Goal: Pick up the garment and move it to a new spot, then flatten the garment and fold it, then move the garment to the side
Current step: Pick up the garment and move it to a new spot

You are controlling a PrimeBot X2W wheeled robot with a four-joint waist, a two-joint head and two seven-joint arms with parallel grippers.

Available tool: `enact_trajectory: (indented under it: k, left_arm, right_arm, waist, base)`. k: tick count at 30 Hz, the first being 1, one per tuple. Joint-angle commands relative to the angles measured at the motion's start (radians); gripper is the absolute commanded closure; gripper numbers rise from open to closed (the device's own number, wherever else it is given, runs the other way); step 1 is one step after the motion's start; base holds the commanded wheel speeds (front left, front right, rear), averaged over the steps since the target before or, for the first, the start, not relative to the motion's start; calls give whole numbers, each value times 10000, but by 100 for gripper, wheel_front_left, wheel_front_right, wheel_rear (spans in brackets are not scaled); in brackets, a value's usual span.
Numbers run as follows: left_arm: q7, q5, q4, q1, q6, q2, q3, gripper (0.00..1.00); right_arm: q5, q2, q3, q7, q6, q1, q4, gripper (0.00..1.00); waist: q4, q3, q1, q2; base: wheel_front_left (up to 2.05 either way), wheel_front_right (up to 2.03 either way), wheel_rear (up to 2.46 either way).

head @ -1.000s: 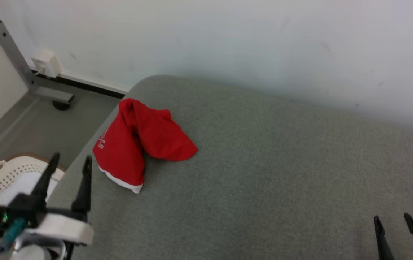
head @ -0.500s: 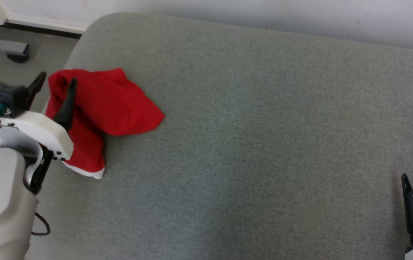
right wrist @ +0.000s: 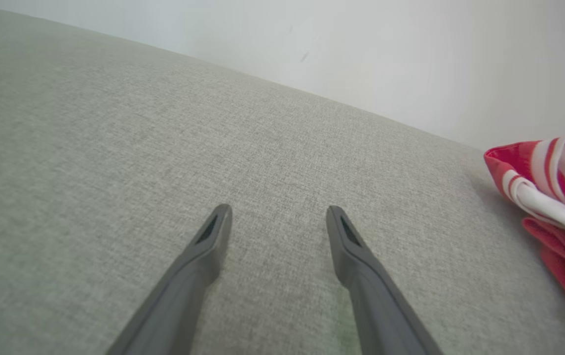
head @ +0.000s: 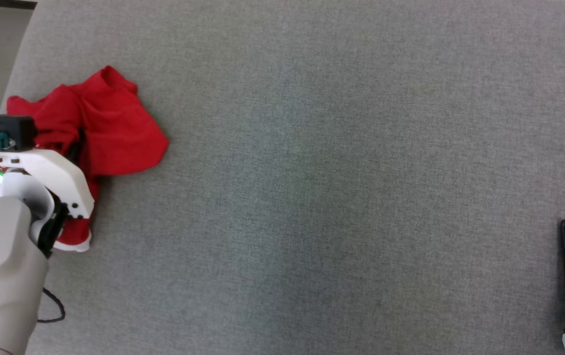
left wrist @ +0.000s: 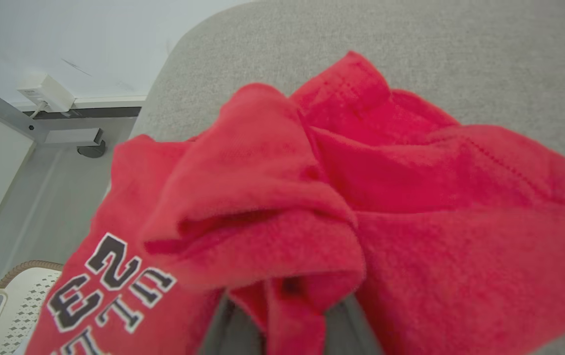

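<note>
Nearest, held the right gripper [right wrist: 277, 217] spread wide over the grey cushion [head: 312, 197]. Farther off, pinched a fold of the red garment [head: 114, 128] in the left gripper [left wrist: 287, 320], jaws narrow, beside the cushion's left edge.

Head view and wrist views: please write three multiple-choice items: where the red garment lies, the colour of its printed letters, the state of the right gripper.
1. In the head view, the red garment lies on the grey surface:
A) in its middle
B) near its left edge
C) near its right edge
2. Its printed letters are:
A) yellow
B) blue
C) black with white outlines
3. The right gripper is:
A) open, holding nothing
B) shut on a cup
C) shut on a towel
Answers: 1 B, it sits beside the left rim; 2 C, the left wrist view shows them closely; 3 A, its fingers stand apart over the surface.
</note>
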Motion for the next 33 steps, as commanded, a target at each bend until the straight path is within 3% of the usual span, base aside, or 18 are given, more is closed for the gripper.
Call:
enact_trajectory:
  k: [1, 10, 19, 24, 29, 33]
  left_arm:
    - [-120, -137, 212, -163, -15, 74, -112, 100]
    - [-768, -1063, 149, -474, -16, 308, -779, 100]
    - [-748, -2315, -1472, 30, -16, 650, -1656, 100]
    - [-630, -3145, -3232, 633, -16, 669, -2106, 100]
    - [-242, -3833, -5224, 1395, 8, 215, -2380, 100]
    - [175, -4138, -6749, 2163, 333, -441, -2845, 100]
  right_arm:
    - [-98, 62, -41, 11, -21, 18, 98, 0]
    - [48, 416, 409, -212, -21, -3, 782, 0]
    - [215, 908, 644, -417, -23, 305, 1682, 0]
    - [264, 1130, 486, -444, -23, 624, 1858, 0]
    - [276, 1237, 279, -446, -21, 958, 1678, 0]
    - [257, 1297, 245, -446, -21, 1050, 1548, 0]
  waist:
    - [-7, -108, -3, 0]
    - [-78, -1432, -3, 0]
    - [-523, -3379, -3, 0]
    - [-891, -4178, -3, 0]
    - [-1242, -4532, -3, 0]
    - [-1590, -4514, -3, 0]
  base:
    - [0, 0, 0]
    - [0, 0, 0]
    - [0, 0, 0]
    - [0, 0, 0]
    - [0, 0, 0]
    - [0, 0, 0]
